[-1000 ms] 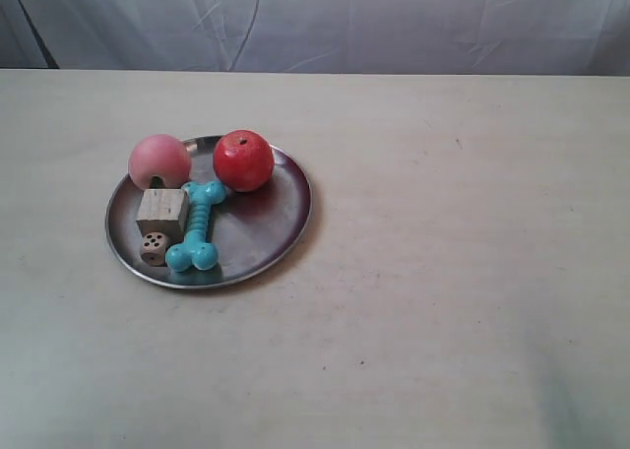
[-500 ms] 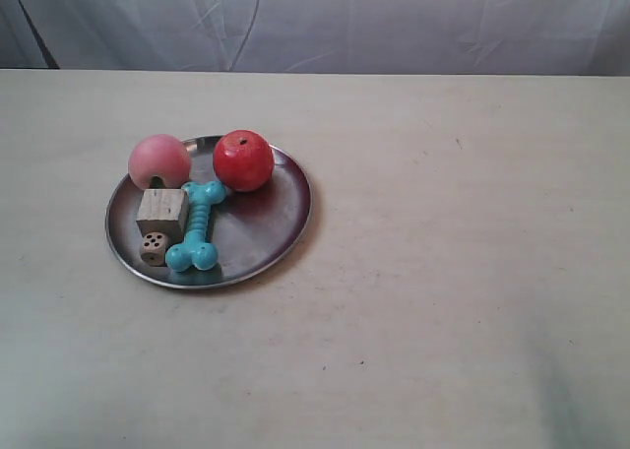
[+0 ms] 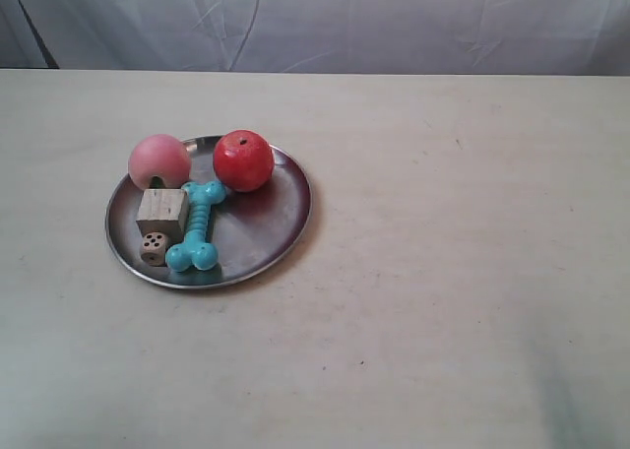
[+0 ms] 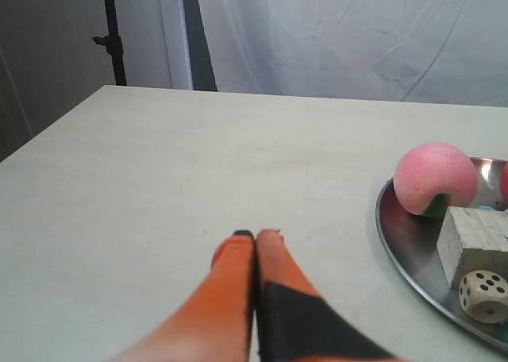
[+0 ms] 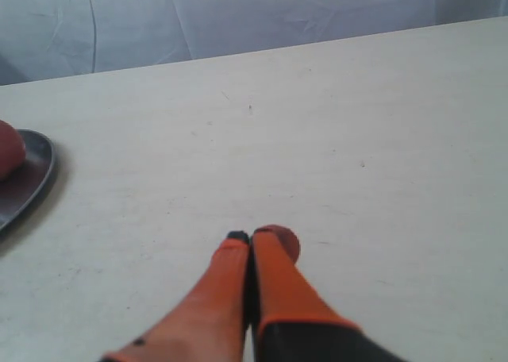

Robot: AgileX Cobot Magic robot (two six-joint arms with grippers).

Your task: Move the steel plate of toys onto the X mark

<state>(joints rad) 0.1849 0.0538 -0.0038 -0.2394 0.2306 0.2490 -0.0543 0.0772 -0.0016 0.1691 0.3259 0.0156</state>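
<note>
The round, shiny plate (image 3: 266, 242) lies flat, carrying a pink peach (image 3: 158, 160) and a red apple (image 3: 243, 160) at its far rim. Nearer are a wooden cube (image 3: 161, 211), a die (image 3: 153, 248) (dark pips showing) and a turquoise bone (image 3: 198, 226). The X (image 3: 458, 144), a tiny faint mark, sits well apart.

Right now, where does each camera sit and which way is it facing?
Exterior view: raised, looking down across the table at the steel plate toward the backdrop; no arm shows.
Left wrist view: low behind the shut left gripper, facing the plate's rim, peach and die.
Right wrist view: low behind the shut right gripper, catching only the plate's edge and part of the apple.
Shared: all three show the plate; exterior and left wrist share peach and die.
</note>
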